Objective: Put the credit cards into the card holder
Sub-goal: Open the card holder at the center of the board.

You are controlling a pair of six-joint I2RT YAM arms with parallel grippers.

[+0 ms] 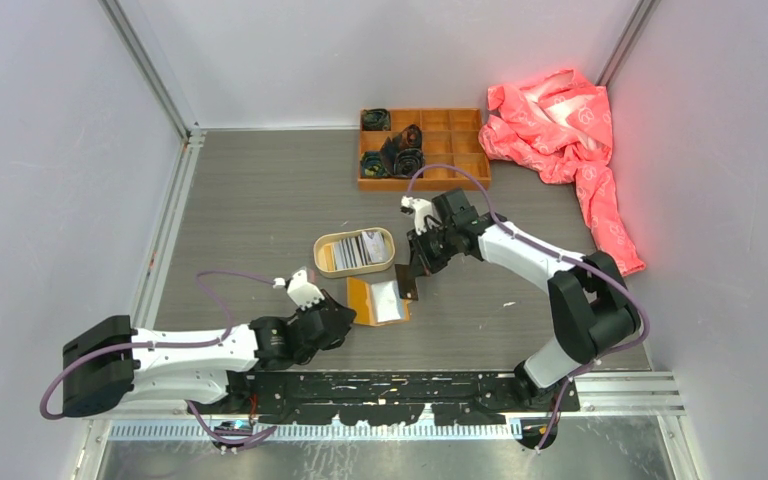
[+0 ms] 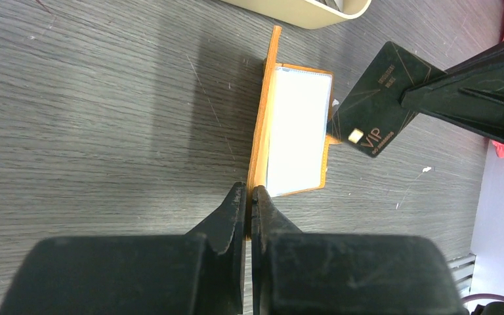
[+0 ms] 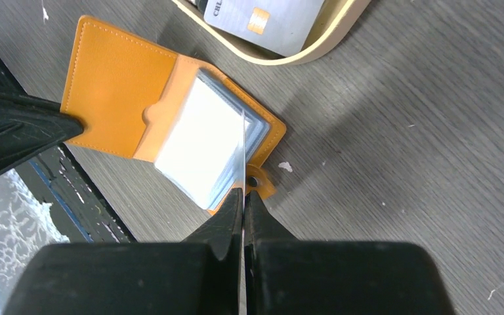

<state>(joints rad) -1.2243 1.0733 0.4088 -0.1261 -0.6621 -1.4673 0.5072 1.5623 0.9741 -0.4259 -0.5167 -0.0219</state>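
Left wrist view: the left gripper (image 2: 250, 197) is seen clamped on the edge of the card holder (image 2: 295, 131)'s cover, so that the wallet is held open on the table and its clear sleeves are exposed. Just beyond, a dark card (image 2: 377, 108) is pinched in the right gripper (image 3: 243, 200) and poised edge-down over those sleeves, judged ready for insertion. Farther off, more credit cards (image 1: 358, 250) are stacked in the oval tray (image 1: 322, 245).

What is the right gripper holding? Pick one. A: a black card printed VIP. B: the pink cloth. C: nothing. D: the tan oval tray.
A: the right gripper pinches the black VIP card by one edge, at the open card holder.
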